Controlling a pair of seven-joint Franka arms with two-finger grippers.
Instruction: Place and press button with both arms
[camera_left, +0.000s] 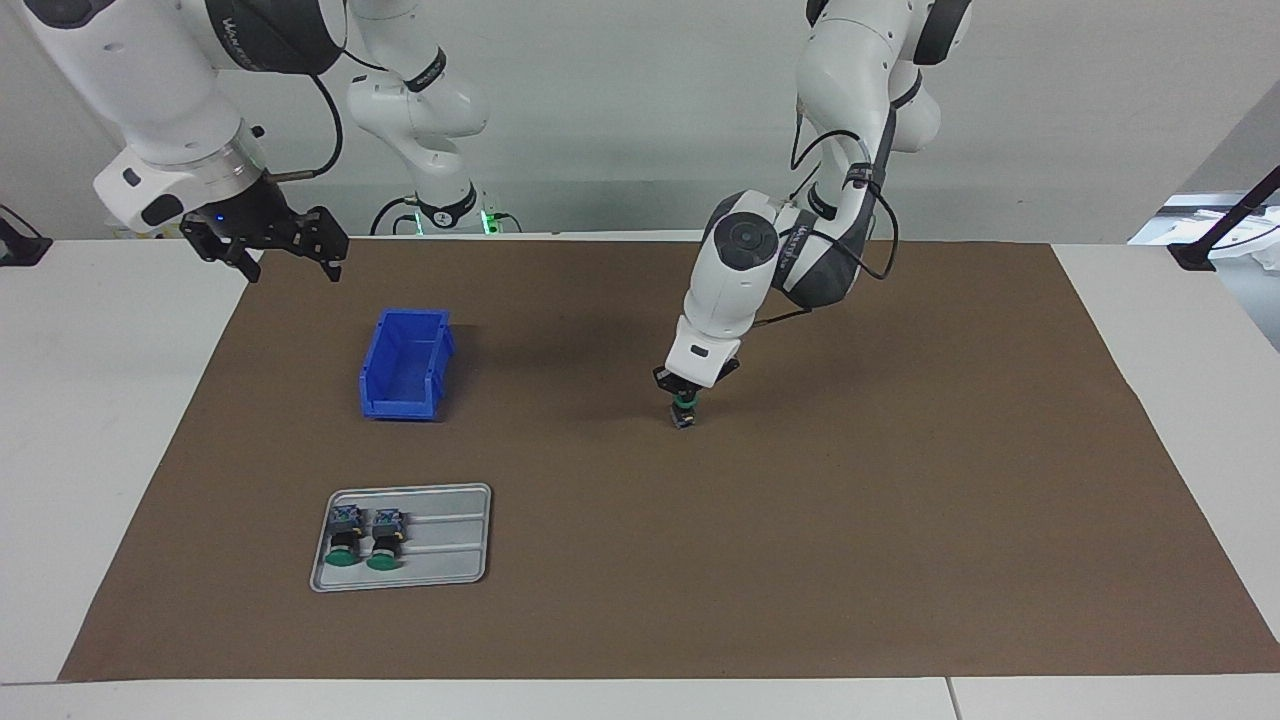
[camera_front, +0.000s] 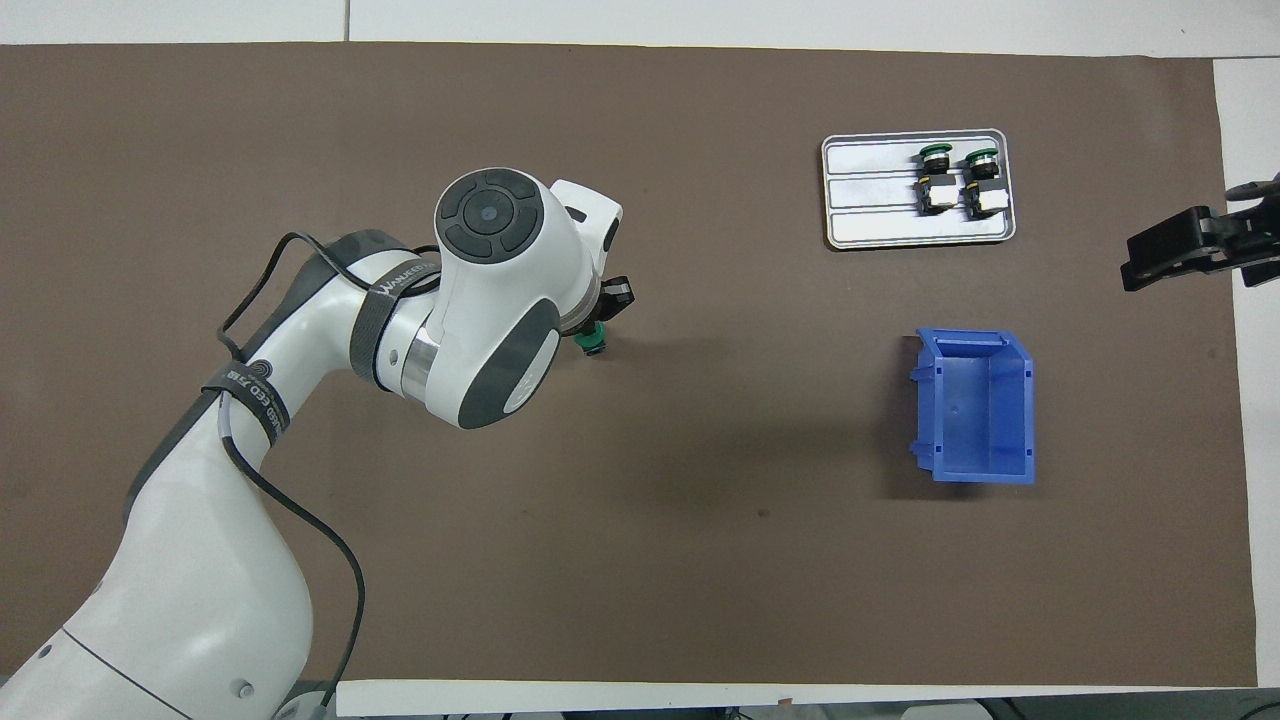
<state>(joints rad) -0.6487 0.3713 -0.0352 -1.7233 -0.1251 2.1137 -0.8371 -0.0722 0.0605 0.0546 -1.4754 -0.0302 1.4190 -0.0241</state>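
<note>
Left gripper (camera_left: 684, 398) was shut just above green-capped push-button (camera_left: 683, 411) upright on brown mat (camera_left: 800, 520); right gripper (camera_left: 268, 243) waited open over mat's edge.

Bright, even light from above leaves soft, diffuse shadows on the brown mat (camera_left: 800, 560) beside the blue bin (camera_left: 405, 365) and under the left arm (camera_left: 740, 270), both views sharp, without glare.

The left gripper (camera_front: 598, 325) is largely hidden under its own wrist, with a green-capped button (camera_front: 594, 344) showing just below it, over the brown mat (camera_front: 700, 560) well apart from the blue bin (camera_front: 978, 408). Farther from the robots than the bin lies a grey tray (camera_front: 870, 190) with two more buttons (camera_front: 958, 180). The right gripper (camera_front: 1195, 245) hangs near the tray, at the mat's edge.
</note>
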